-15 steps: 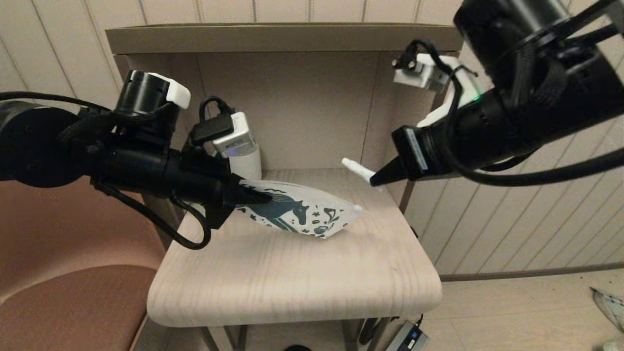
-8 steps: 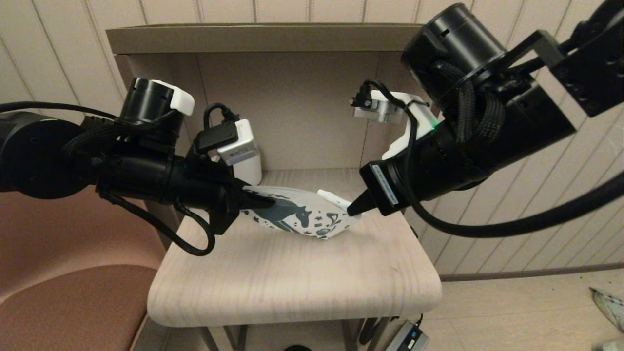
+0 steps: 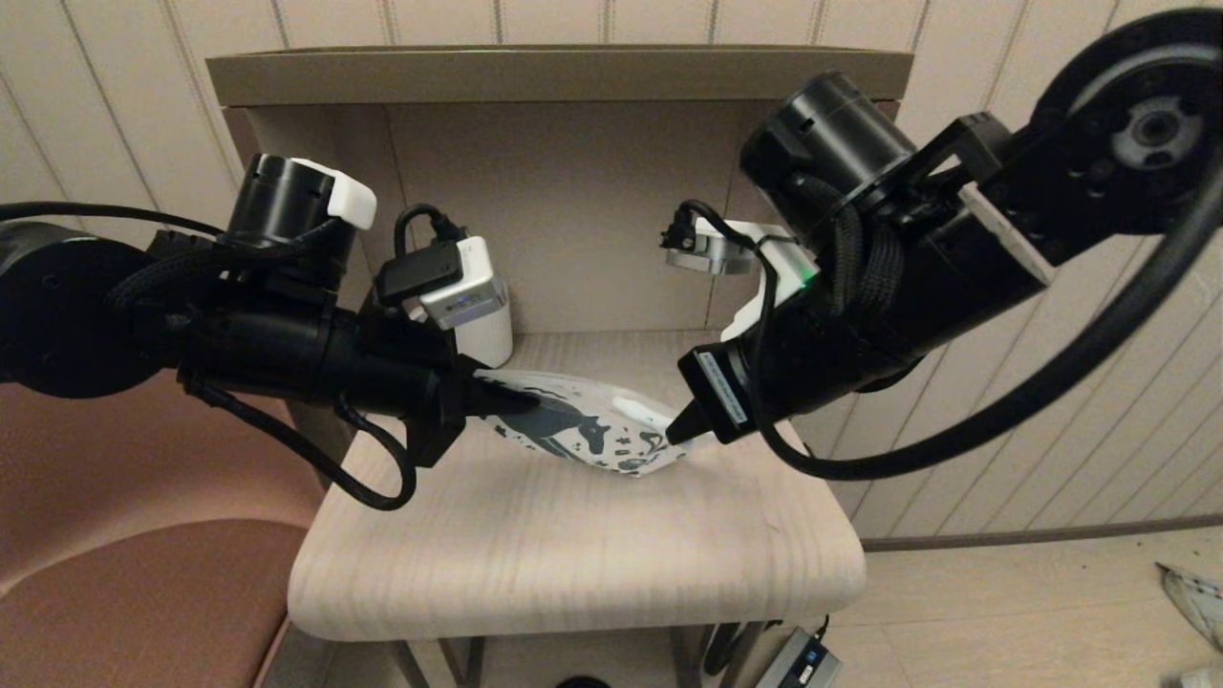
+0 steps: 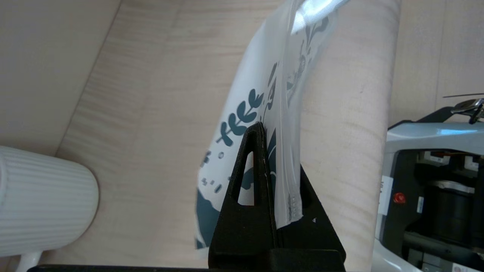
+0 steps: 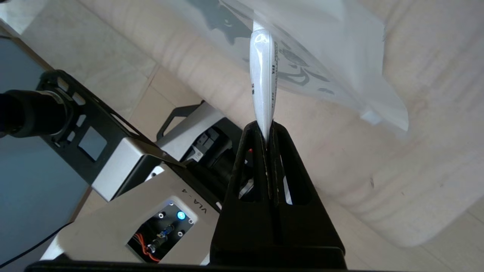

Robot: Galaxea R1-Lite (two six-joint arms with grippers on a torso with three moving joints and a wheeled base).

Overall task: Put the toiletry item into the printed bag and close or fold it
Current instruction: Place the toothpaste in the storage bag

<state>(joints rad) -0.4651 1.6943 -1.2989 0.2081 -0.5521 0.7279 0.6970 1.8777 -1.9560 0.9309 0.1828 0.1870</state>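
Holding: left gripper (image 3: 511, 397) clamps the flat white horse-printed bag (image 3: 583, 432) above the pale wooden table (image 3: 573, 545).
Inserting: right gripper (image 3: 674, 432) pinches a slim white toiletry tube (image 3: 638, 413) at the bag's mouth.
Nearby: white ribbed mug (image 4: 41, 200) behind the bag.

Head camera: high, facing forward and down at the wooden table (image 3: 573, 535) and its back panel; both arms enter the frame from the sides.

Left wrist camera: behind the left gripper (image 4: 264, 130), looking along its fingers, very near the printed bag (image 4: 261, 94); white ribbed mug (image 4: 41, 200) off to one side.

Right wrist camera: behind the right gripper (image 5: 266, 128), close on the white toiletry item (image 5: 262, 75).

Shared by all three: bag, tabletop.
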